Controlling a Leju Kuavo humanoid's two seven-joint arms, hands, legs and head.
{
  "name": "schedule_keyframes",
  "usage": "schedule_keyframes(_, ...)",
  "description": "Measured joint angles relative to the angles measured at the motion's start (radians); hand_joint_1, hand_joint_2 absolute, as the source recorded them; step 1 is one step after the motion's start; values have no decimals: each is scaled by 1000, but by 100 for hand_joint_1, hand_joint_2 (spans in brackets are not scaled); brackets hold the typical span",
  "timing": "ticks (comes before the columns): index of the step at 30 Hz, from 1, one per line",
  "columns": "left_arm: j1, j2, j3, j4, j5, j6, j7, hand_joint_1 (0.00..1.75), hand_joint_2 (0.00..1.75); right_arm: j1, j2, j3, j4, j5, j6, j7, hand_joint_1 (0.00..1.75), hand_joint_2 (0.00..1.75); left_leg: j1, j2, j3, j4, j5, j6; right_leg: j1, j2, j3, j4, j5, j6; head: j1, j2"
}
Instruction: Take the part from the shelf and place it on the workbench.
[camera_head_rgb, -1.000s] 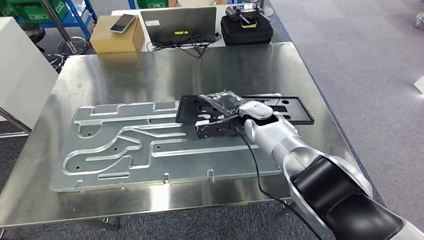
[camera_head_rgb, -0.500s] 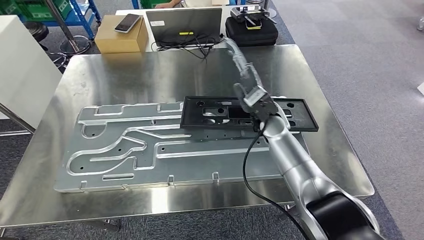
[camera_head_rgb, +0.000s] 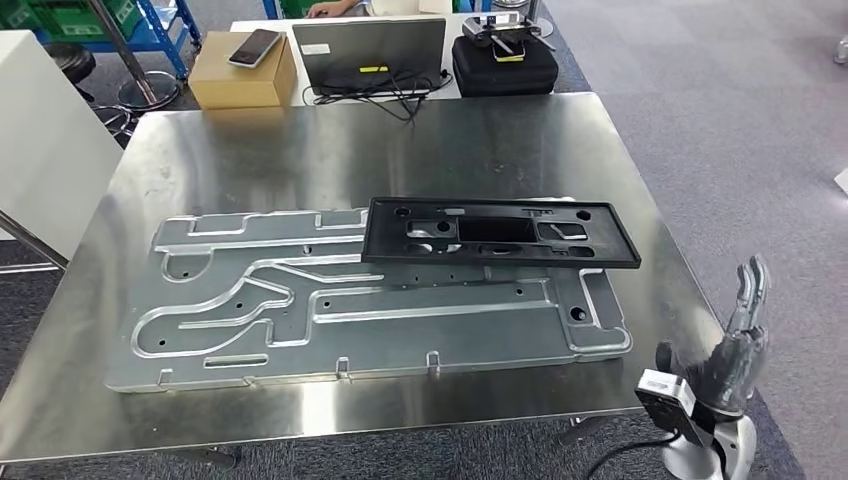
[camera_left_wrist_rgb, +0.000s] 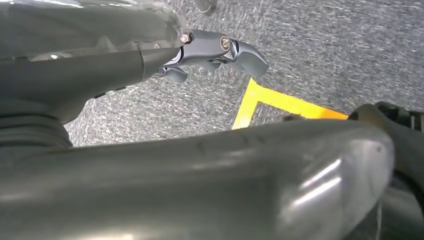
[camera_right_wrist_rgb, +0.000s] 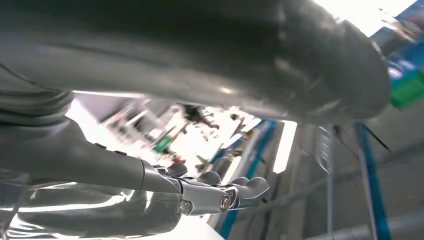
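Note:
The black rectangular part (camera_head_rgb: 610, 240), a flat frame with several cutouts, lies on top of the far right part of a large machined aluminium plate (camera_head_rgb: 300, 300) on the steel workbench. My right hand (camera_head_rgb: 735, 345) hangs off the workbench's near right corner, well clear of the part, fingers spread and holding nothing. The right wrist view shows the same hand (camera_right_wrist_rgb: 215, 192) with fingers extended and nothing in them. In the left wrist view my left hand (camera_left_wrist_rgb: 215, 50) hangs over grey carpet, fingers stretched out, holding nothing.
Beyond the workbench's far edge stand a cardboard box (camera_head_rgb: 240, 75) with a phone (camera_head_rgb: 252, 45) on it, a laptop (camera_head_rgb: 368, 50) with cables, and a black case (camera_head_rgb: 505, 62). A white cabinet (camera_head_rgb: 40, 130) stands at the left. Yellow floor tape (camera_left_wrist_rgb: 280, 102) lies below my left hand.
My right hand has let go of the black part and drawn back from above it to the workbench's near right corner. The part now lies flat and still.

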Motion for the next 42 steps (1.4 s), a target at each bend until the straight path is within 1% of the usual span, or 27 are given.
schedule_keyframes(3,0,-1,0,0,0,-4,-2,0,0,65,38,-121,64,35,6,0,0,0,2,1,-3,-11,16,21,-4,2,-3,10,-16,18,0,0)
schedule_keyframes(5,1,-1,0,0,1,-9,-8,0,0,92,55,-181,121,50,-12,0,0,0,2,4,-12,-18,29,35,-8,3,-30,85,-87,25,0,0)
schedule_keyframes(7,1,-2,-1,0,1,-13,-11,0,0,106,69,-224,188,60,-26,0,0,0,-1,5,-29,-18,41,39,-10,3,-71,211,-168,28,0,0)
schedule_keyframes(8,1,-2,-1,0,2,-15,-12,0,0,110,76,-242,224,68,-31,0,0,0,-2,6,-38,-17,47,39,-10,3,-79,255,-186,29,0,0)
schedule_keyframes(9,1,-2,-2,0,1,-16,-13,0,0,112,82,-258,260,80,-34,0,0,0,-3,6,-48,-16,54,39,-11,3,-71,267,-183,30,0,0)
schedule_keyframes(10,1,-3,-3,0,1,-17,-13,0,0,110,87,-275,301,96,-37,0,0,0,-4,7,-58,-13,61,37,-11,3,-44,242,-161,30,0,0)
schedule_keyframes(11,1,-4,-4,0,1,-17,-13,0,0,105,89,-293,346,111,-38,0,0,0,-4,7,-67,-10,67,34,-11,3,1,183,-131,29,0,0)
schedule_keyframes(13,-1,-6,-4,0,1,-16,-10,0,0,92,92,-326,438,146,-40,0,0,0,-5,6,-80,-2,79,26,-9,3,96,43,-102,23,0,0)
schedule_keyframes(15,-1,-8,-4,0,1,-13,-4,0,0,77,95,-362,535,200,-41,0,0,0,-6,6,-82,0,90,14,-4,6,134,-23,-102,13,0,0)
schedule_keyframes(17,0,-10,-3,0,1,-9,-1,0,0,57,100,-412,644,289,-42,1,0,0,-5,5,-83,-2,99,1,-3,5,125,-25,-88,-1,0,0)
schedule_keyframes(18,2,-11,-3,0,1,-7,0,0,0,46,104,-440,695,341,-42,2,0,0,-4,5,-87,5,88,-4,-5,4,117,-26,-79,-8,0,0)
schedule_keyframes(20,8,-13,-3,0,0,-4,-1,0,0,25,112,-504,795,458,-42,9,0,0,-1,5,-108,69,7,-14,-8,0,95,-28,-56,-21,0,0)
schedule_keyframes(22,11,-14,-2,0,-1,-3,-2,0,0,2,117,-568,891,562,-42,32,0,0,-1,5,-135,195,-96,-22,-6,0,68,-26,-35,-26,0,0)
schedule_keyframes(23,12,-15,-2,0,-1,-2,-2,0,0,-9,119,-599,940,602,-42,49,0,0,-1,5,-140,252,-119,-25,-5,-1,52,-24,-24,-26,0,0)
schedule_keyframes(25,14,-17,-2,0,-1,-2,-2,0,0,-24,121,-645,1023,648,-42,79,0,0,-1,5,-110,286,-95,-24,-2,-3,21,-18,-5,-25,0,0)
schedule_keyframes(26,15,-18,-2,0,-1,-2,-2,0,0,-30,122,-662,1056,657,-42,86,0,0,-1,5,-69,248,-68,-20,-1,-4,6,-15,4,-24,0,0)
schedule_keyframes(27,16,-19,-2,0,-1,-1,-2,0,0,-35,123,-674,1082,662,-42,93,0,0,-2,4,-14,183,-50,-15,0,-4,-6,-11,11,-22,0,0)
schedule_keyframes(29,13,-20,-2,0,-1,-1,-3,0,0,-49,123,-696,1133,674,-31,125,0,0,-8,4,99,26,-58,-2,3,-3,-21,-4,26,-15,0,0)
schedule_keyframes(31,12,-21,-2,0,-1,-1,-5,0,0,-65,123,-714,1188,696,11,197,0,0,-14,4,144,-51,-76,8,4,-2,-25,-3,42,-4,0,0)
schedule_keyframes(33,14,-23,-2,0,0,-1,-7,0,0,-75,123,-727,1238,717,86,285,0,0,-13,6,136,-59,-64,19,4,-1,-29,-6,55,8,0,0)
schedule_keyframes(34,15,-25,-2,0,0,-1,-8,0,0,-77,123,-731,1257,723,129,323,0,0,-12,8,128,-60,-53,25,3,0,-36,1,43,13,0,0)
schedule_keyframes(35,16,-27,-2,0,0,0,-9,0,0,-78,124,-735,1274,726,172,355,0,0,-10,11,116,-63,-41,31,2,1,-47,23,12,18,0,0)
schedule_keyframes(36,18,-29,-2,0,0,1,-10,0,0,-81,126,-740,1290,722,220,382,0,0,-9,13,100,-62,-29,35,-1,2,-63,69,-40,22,0,0)
schedule_keyframes(38,22,-31,-3,0,0,4,-11,0,0,-91,134,-759,1322,698,330,429,0,0,-9,16,65,-57,-6,39,-5,2,-92,199,-137,28,0,0)
schedule_keyframes(39,24,-31,-3,0,0,5,-11,0,0,-97,137,-771,1335,684,381,448,0,0,-9,18,47,-52,5,38,-6,2,-96,250,-151,29,0,0)
schedule_keyframes(40,25,-31,-4,0,0,5,-11,0,0,-103,140,-783,1345,673,417,462,0,0,-9,19,28,-46,14,36,-7,1,-83,269,-135,30,0,0)
schedule_keyframes(42,26,-32,-4,0,0,5,-11,0,0,-111,146,-798,1358,664,445,474,0,0,-9,20,-7,-29,29,30,-9,1,-10,206,-79,29,0,0)
